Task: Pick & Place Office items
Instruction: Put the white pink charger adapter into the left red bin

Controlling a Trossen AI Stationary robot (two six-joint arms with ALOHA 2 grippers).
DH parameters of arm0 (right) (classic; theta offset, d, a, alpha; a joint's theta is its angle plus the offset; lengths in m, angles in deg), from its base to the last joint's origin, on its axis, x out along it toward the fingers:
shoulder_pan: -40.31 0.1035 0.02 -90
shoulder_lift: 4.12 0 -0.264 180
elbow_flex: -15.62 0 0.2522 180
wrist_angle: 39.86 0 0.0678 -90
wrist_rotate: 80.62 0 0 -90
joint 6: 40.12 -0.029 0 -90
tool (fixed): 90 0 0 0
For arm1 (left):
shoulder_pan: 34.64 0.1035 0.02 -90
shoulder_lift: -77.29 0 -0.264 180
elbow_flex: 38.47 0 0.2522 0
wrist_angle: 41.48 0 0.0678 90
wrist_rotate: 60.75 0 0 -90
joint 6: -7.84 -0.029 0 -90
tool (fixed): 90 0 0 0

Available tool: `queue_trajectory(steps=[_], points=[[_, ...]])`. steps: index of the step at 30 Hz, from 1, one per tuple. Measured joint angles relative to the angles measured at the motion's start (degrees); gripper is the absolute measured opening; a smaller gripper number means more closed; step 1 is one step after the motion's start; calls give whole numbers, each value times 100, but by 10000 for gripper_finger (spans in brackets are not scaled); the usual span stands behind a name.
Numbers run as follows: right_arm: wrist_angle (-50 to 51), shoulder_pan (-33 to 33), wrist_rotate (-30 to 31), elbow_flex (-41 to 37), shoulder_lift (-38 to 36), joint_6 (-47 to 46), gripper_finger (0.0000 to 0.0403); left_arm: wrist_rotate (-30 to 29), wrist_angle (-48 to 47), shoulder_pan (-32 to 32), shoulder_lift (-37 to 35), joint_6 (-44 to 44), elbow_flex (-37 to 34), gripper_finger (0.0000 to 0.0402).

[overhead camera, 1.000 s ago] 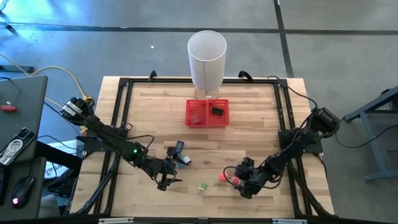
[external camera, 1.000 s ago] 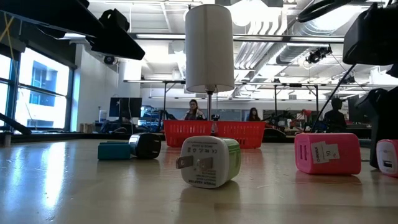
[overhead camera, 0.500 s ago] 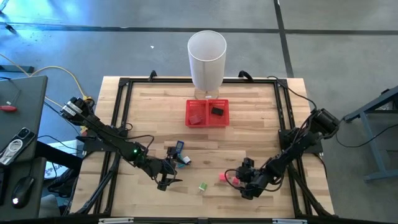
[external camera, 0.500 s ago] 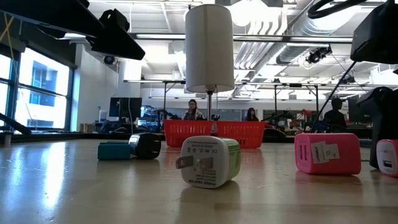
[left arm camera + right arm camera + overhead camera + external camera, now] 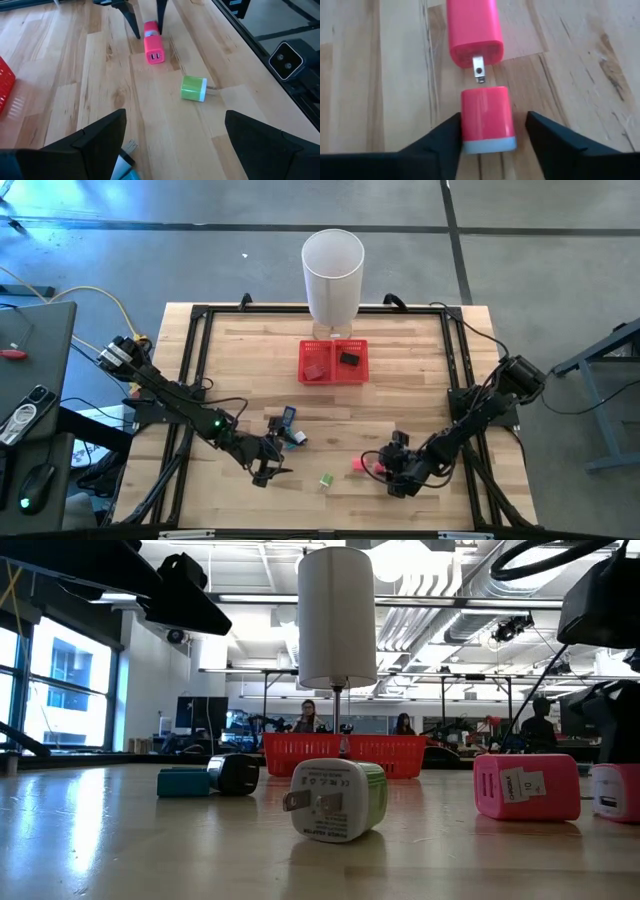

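Note:
My right gripper (image 5: 384,472) (image 5: 492,142) is open at the table's near right, its fingers on either side of a red piece with a pale end (image 5: 486,117) (image 5: 617,792). A pink piece (image 5: 474,30) (image 5: 357,465) (image 5: 527,786) lies flat just beyond, its prong toward the red one. A green-white piece (image 5: 326,479) (image 5: 193,88) lies on its side. Blue, dark and teal pieces (image 5: 286,427) cluster by my left gripper (image 5: 266,471) (image 5: 175,145), which hovers open and touches nothing. My right gripper comes steeply down from the table's right, its fingers along the red piece's long sides (image 5: 465,125). One finger (image 5: 445,140) seems to lie against one side, while the other finger (image 5: 545,137) stands apart. The piece lies flat on the table.
The red mesh tray (image 5: 303,378) (image 5: 340,753) sits at the table's middle far side with a red and a dark piece inside. The tall white lamp (image 5: 333,275) (image 5: 336,615) stands behind it. A black frame (image 5: 190,380) borders the wooden table. People show in the room beyond.
The red piece between my right gripper's fingers has slid a little toward the pink piece, and more of it shows in the low view. My right arm's wrist has shifted slightly. The left arm and the other pieces have stayed put.

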Motion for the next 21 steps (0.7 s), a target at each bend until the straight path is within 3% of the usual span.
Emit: queue_trajectory(steps=[6,14,21], points=[[-70,-4,26,-10,0,-17,121,-69,6,2,31,-18,0,332],[-144,2,50,-27,-245,-85,121,-204,14,88,296,-277,4,332],[-135,46,24,114,-785,-130,121,-206,664,69,350,-1472,7,332]])
